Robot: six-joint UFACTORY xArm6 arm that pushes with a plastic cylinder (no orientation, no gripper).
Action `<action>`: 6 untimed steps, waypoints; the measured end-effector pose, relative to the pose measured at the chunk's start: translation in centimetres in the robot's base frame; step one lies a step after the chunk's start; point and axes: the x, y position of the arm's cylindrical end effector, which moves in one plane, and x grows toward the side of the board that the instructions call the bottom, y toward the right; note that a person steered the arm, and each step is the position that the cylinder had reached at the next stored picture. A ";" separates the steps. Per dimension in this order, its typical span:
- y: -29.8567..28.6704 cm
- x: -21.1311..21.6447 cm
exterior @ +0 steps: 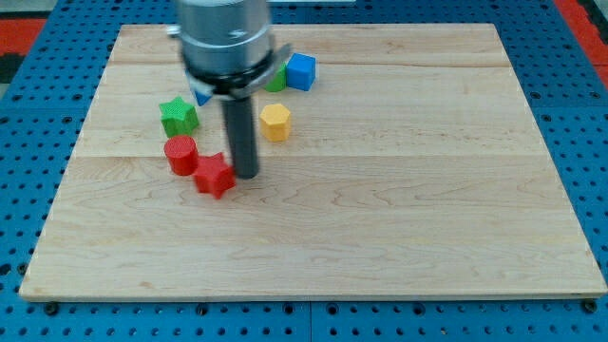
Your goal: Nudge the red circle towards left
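On the wooden tabletop (380,190) | red star block (215,175) touches red circle block (180,154), green star block (178,116) above | my tip (246,176) just right of red star; end effector is a bare rod, holding nothing

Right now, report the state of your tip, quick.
My tip: a bare dark rod with no pincer, holding nothing, down on the wooden board, just right of the red star block; the red circle block sits further left.

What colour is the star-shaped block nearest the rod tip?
Red star, touching my tip; the camera view shows it.
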 end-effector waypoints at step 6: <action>-5.1 -5.2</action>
